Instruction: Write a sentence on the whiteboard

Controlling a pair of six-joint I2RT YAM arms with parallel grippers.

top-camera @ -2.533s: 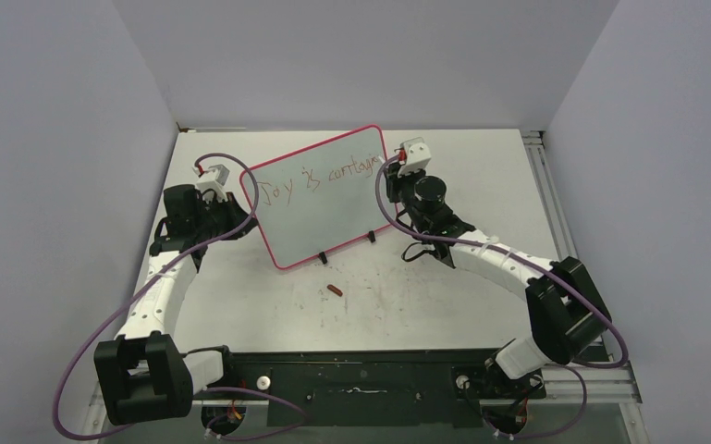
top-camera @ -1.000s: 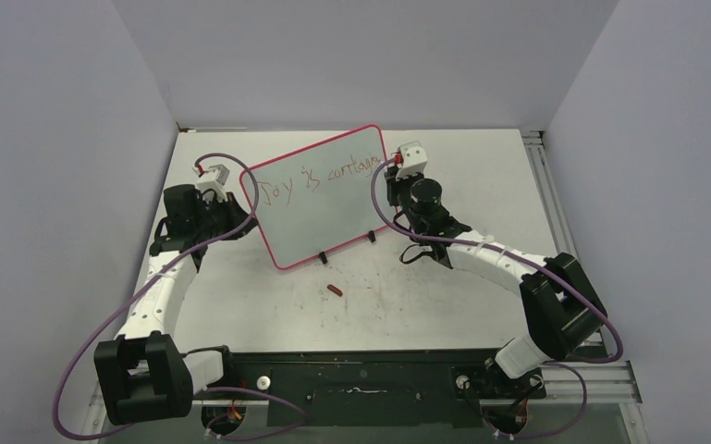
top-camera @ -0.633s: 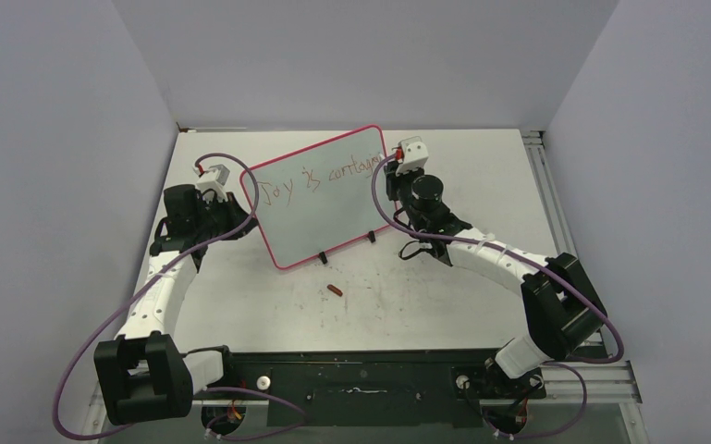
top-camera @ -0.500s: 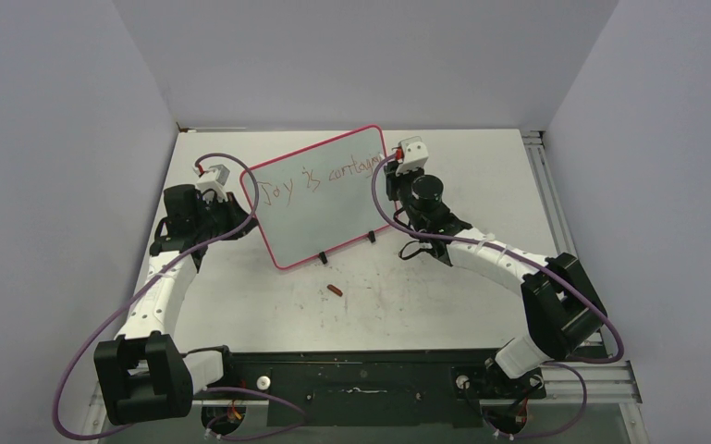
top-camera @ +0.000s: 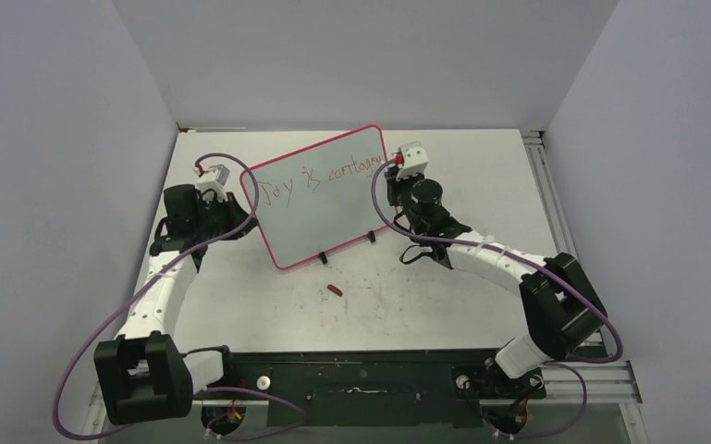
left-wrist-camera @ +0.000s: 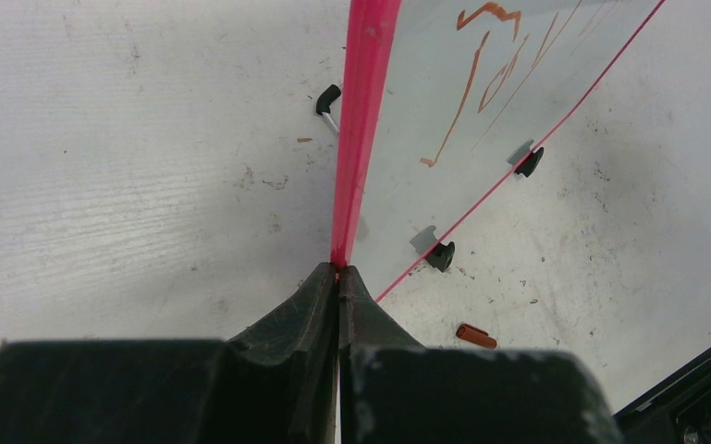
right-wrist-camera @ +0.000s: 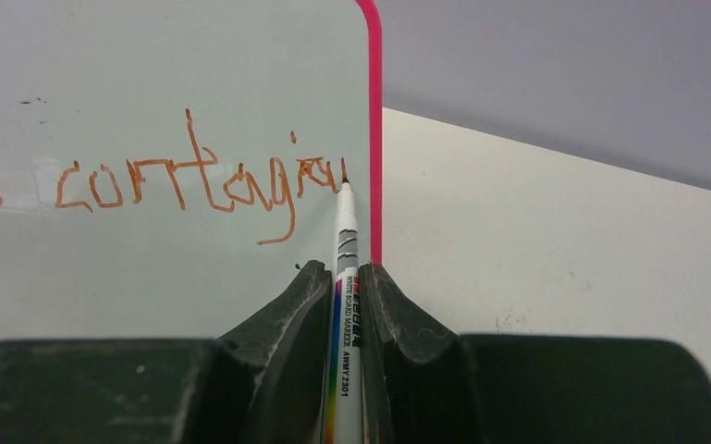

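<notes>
The left arm reaches forward from its base along the left side of the worktop (top-camera: 444, 305), elbow bent and wrist turned inward, so that the left claw (left-wrist-camera: 337, 270) meets the whiteboard (top-camera: 319, 222) at its left edge. Its fingers are pressed together on the thin pink frame. The right arm sweeps out to the right, folds at the elbow and runs back inward to the board's right edge. There the right claw (right-wrist-camera: 344, 270) is clamped on one marker (right-wrist-camera: 346, 240), which points straight out between the fingers with its tip on the board face, just inside the frame. There is one whiteboard, standing propped on the far middle of the worktop and turned slightly. Two small black feet show along its lower edge, one (top-camera: 323, 257) near the middle and the other (top-camera: 371, 237) toward the right. The sentence (top-camera: 319, 178) is one line of reddish-brown handwriting along the top of the board. From above, "Joy is" reads clearly, and the end of the last word shows just beside the right wrist. The right wrist view shows that word as far as "contagi", with a cramped stroke or two after it that is hard to read. One small reddish cap (top-camera: 334, 290) lies alone on the worktop in front of the board. In the left wrist view the board is cut off at the top.
</notes>
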